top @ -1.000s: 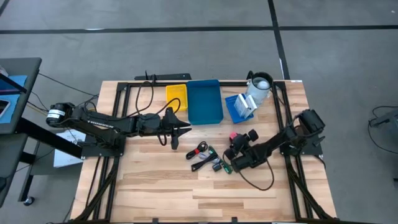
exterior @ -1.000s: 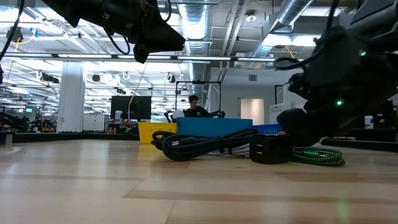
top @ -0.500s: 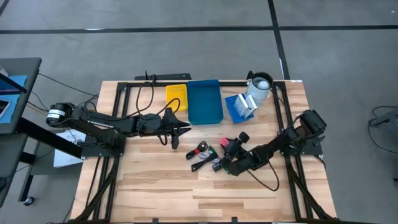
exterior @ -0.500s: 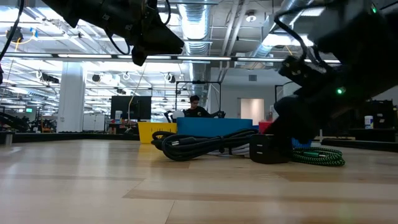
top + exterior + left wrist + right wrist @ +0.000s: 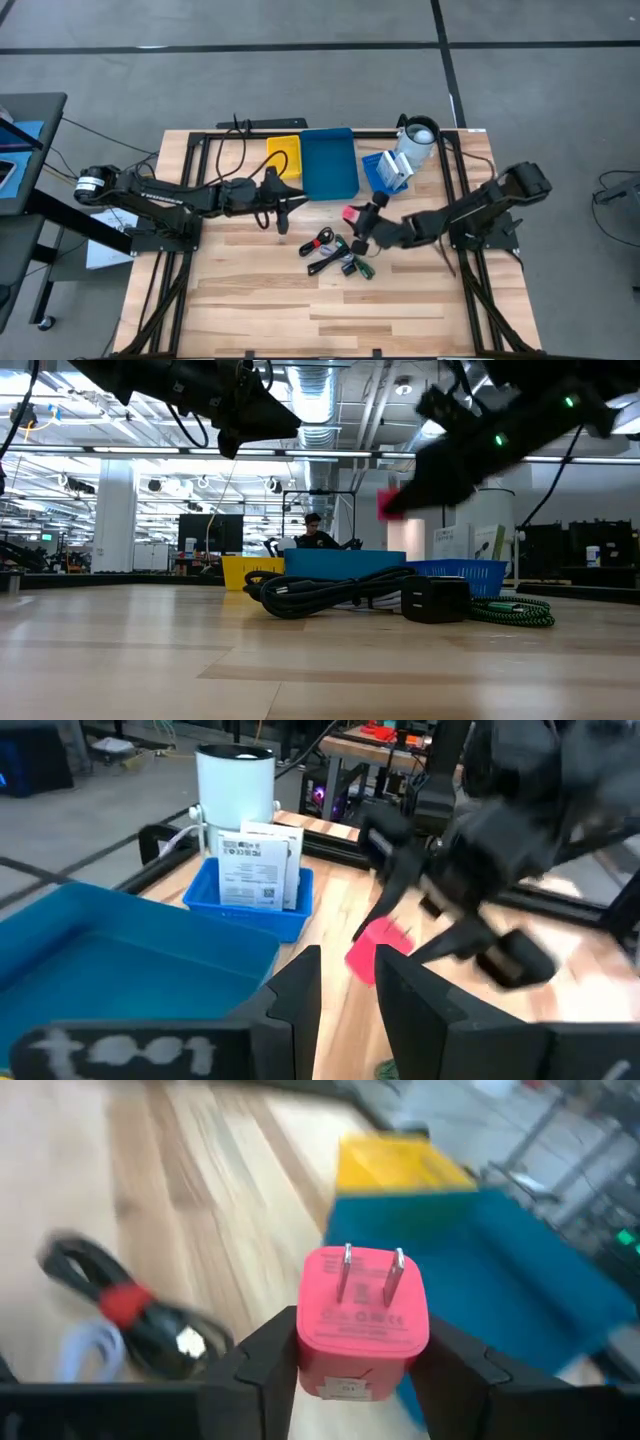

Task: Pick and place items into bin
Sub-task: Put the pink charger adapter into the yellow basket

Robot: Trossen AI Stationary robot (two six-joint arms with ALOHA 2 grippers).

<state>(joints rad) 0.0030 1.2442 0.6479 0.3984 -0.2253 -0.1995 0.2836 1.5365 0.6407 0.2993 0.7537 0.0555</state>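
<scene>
My right gripper [image 5: 360, 220] hangs above the table's middle, shut on a pink plug charger [image 5: 362, 1330], which also shows in the low view [image 5: 390, 503] and the left wrist view [image 5: 378, 952]. Below it on the wood lies a heap of items [image 5: 335, 255]: a black cable with a red tie, a black adapter [image 5: 432, 600] and a green braided cord [image 5: 510, 610]. The blue bin [image 5: 328, 163] stands at the far middle. My left gripper [image 5: 285, 205] hovers left of the bin, its fingers [image 5: 300, 995] a little apart with nothing between them. My right gripper pinches the pink charger by its two opposite sides [image 5: 308, 1342] between its two fingers. The two metal prongs [image 5: 370, 1275] point up and back toward my right wrist camera. The charger is lifted clear of the table and the heap of cables.
A yellow bin [image 5: 283, 153] stands left of the blue one. At the far right, a small blue basket [image 5: 385, 172] holds white card packages [image 5: 258, 870], beside a white cup [image 5: 418, 140]. Black frame rails run along the table's edges. A person sits in the room beyond.
My right gripper has risen from the heap of cables with the pink charger, gone toward the far edge and the blue bin, and rolled its wrist. The charger now hangs clear above the table.
</scene>
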